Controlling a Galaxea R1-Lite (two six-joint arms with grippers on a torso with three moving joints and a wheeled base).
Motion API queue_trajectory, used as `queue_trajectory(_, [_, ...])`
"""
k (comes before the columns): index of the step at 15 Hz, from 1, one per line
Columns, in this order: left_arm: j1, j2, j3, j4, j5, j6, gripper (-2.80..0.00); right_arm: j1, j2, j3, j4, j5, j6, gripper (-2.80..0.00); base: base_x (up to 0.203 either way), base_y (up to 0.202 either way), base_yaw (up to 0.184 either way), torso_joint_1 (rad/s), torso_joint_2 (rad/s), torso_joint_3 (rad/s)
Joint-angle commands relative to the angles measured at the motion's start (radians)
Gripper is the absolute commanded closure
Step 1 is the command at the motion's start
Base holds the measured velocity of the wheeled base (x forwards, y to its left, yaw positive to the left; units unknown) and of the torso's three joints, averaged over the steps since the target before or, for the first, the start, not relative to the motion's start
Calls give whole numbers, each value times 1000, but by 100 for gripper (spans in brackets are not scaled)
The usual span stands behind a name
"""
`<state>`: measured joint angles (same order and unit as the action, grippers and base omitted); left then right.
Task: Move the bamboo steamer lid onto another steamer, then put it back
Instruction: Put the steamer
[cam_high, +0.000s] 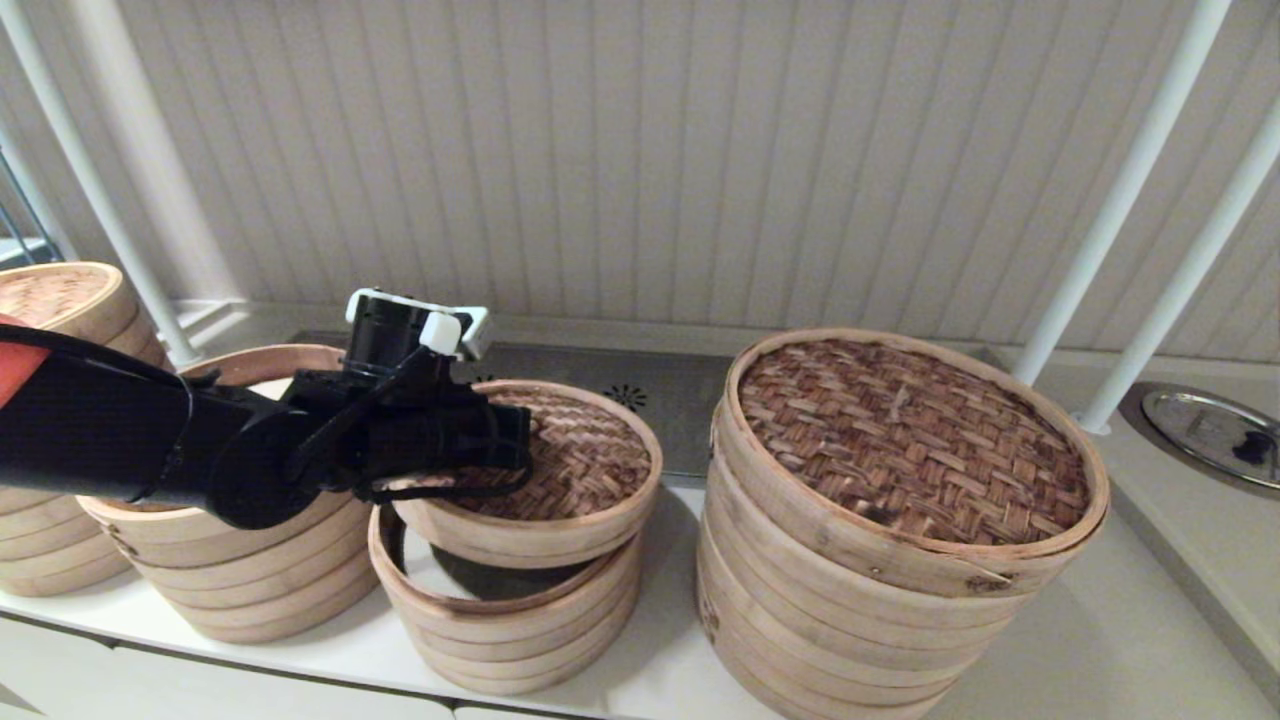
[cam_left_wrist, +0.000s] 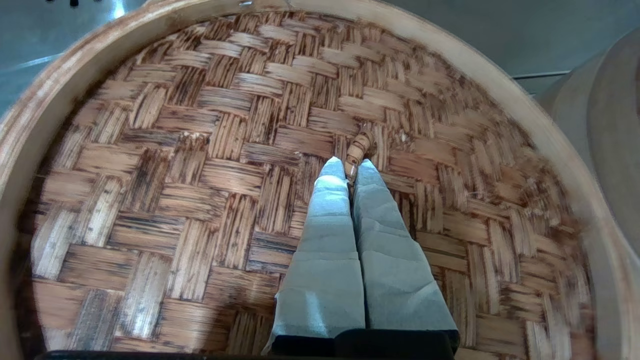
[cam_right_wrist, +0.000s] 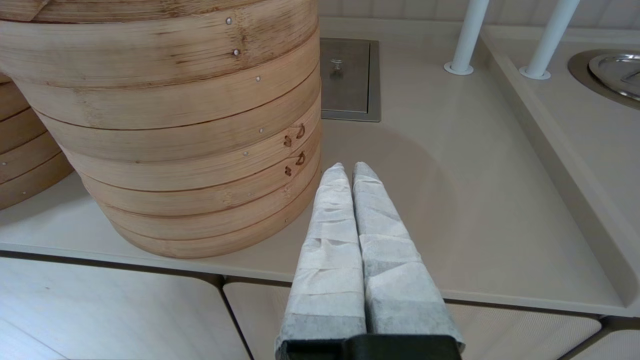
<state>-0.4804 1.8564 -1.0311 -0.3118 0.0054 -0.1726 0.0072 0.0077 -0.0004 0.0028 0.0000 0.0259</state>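
Lid: bamboo steamer lid (cam_high: 585, 465), light, stiff, tilted over the short steamer stack (cam_high: 505, 620).
Hold: left gripper (cam_left_wrist: 352, 167) pinched tight on the loop handle (cam_left_wrist: 361, 146).

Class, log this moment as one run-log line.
left gripper: shut on lid handle | lid: tilted above short steamer, not seated | right gripper: shut, idle by widest stack

My left arm (cam_high: 150, 440) is matte black w/ an orange patch near the shoulder end and a white-capped cam block on the wrist. Both hands' fingers (cam_left_wrist: 330, 240) are wrapped in pale grey-white fabric tape, black base.
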Motion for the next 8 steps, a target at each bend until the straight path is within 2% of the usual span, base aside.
queue_trajectory(1, [0,-2,15,-4,1,-2,0,0,2,-1,0,0,0,0,0,0,0,0,0,0])
queue_trajectory(4, [0,-23,66,-21,-4,-7,0,0,2,0,-1,0,0,0,0,0,0,0,0,0])
queue_trajectory(8, [0,-48,140,-174,1,-5,0,0,2,0,0,0,0,0,0,0,0,0,0,0])
